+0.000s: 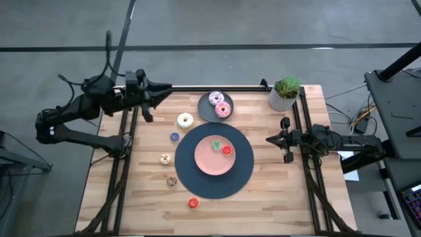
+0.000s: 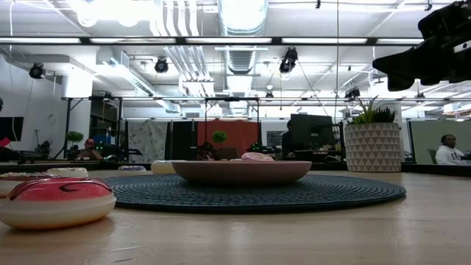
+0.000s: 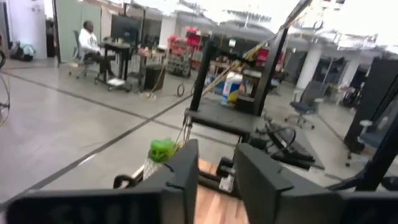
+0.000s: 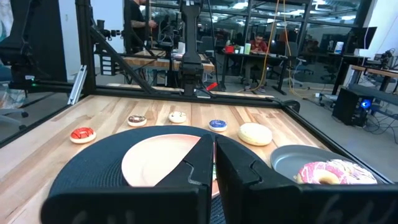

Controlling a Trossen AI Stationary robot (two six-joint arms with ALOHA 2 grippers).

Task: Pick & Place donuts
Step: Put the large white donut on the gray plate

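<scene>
A wooden counter [image 1: 276, 197] is seen from above, filling the middle of the frame, with a dark round mat [image 1: 245, 172] at its centre. On the mat a pink plate [image 1: 205, 162] is set, where a green donut [image 1: 216, 145] and a red donut [image 1: 227, 150] already lie. Just above the mat, a small grey plate [image 1: 204, 105] is loaded with two larger donuts, one pink and one white with purple drizzle. To the left of the mat five are left loose on the counter: a cream donut [image 1: 185, 120], then a blue [image 1: 174, 137], a tan [image 1: 165, 158], a brown [image 1: 172, 181] and a red-iced one [image 1: 193, 203] at lower centre. The task is judged under halfway done. The left gripper [image 1: 166, 87] is held at upper left with jaws slightly parted, nothing grasped. The right gripper [image 1: 271, 139] is parked at the right edge, jaws clenched and empty.
</scene>
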